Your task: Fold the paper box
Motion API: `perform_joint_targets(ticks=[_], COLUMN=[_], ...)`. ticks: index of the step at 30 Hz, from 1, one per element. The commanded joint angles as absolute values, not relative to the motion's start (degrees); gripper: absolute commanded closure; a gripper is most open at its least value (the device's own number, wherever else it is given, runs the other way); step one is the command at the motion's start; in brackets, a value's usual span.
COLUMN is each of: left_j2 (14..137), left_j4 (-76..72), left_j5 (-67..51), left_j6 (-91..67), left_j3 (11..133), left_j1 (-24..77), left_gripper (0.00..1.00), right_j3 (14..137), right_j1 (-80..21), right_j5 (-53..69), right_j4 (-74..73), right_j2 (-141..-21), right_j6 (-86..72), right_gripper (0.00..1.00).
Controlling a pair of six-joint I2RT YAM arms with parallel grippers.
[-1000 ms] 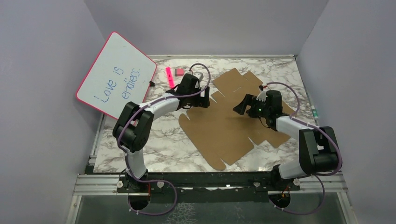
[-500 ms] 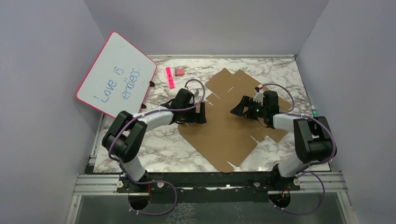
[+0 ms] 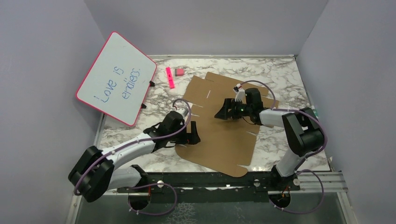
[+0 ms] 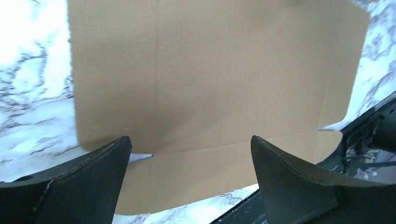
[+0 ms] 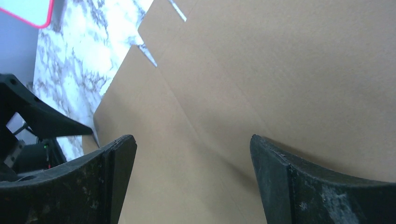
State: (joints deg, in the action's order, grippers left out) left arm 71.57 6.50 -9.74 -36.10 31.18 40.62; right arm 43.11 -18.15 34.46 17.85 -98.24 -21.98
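- The left end effector (image 3: 194, 136) has its fingers spread wide and holds nothing, at the paper box's (image 3: 224, 140) left edge.
- The paper box lies unfolded on the table (image 3: 280, 74) under both end effectors.
- The right end effector (image 3: 223, 112) is spread wide and empty over the cardboard.

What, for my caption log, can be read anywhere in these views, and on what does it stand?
"Love is endless." in blue handwriting on the pink-framed whiteboard.
The paper box: no print visible.
The pink stick: any label is too small to read.
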Motion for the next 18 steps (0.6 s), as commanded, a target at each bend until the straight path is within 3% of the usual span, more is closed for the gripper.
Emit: perform_joint_targets(ticks=[1, 7, 18], left_j2=[63.4, 65.3, 94.0], left_j4=[10.0, 8.1, 8.9], left_j5=[-1.5, 0.2, -12.8], left_j6=[-37.7, -33.6, -21.7], left_j3=[32.3, 38.6, 64.4], left_j1=[39.6, 30.9, 17.4], left_gripper=[0.01, 0.01, 0.06], right_j3=[45.0, 48.0, 46.1], right_j1=[-18.4, -18.0, -14.2], right_j5=[36.7, 27.0, 19.2], right_j4=[11.9, 3.9, 3.1], right_j2=[-93.8, -88.1, -83.0], right_j6=[-18.4, -13.3, -13.7], right_gripper=[0.03, 0.00, 0.00])
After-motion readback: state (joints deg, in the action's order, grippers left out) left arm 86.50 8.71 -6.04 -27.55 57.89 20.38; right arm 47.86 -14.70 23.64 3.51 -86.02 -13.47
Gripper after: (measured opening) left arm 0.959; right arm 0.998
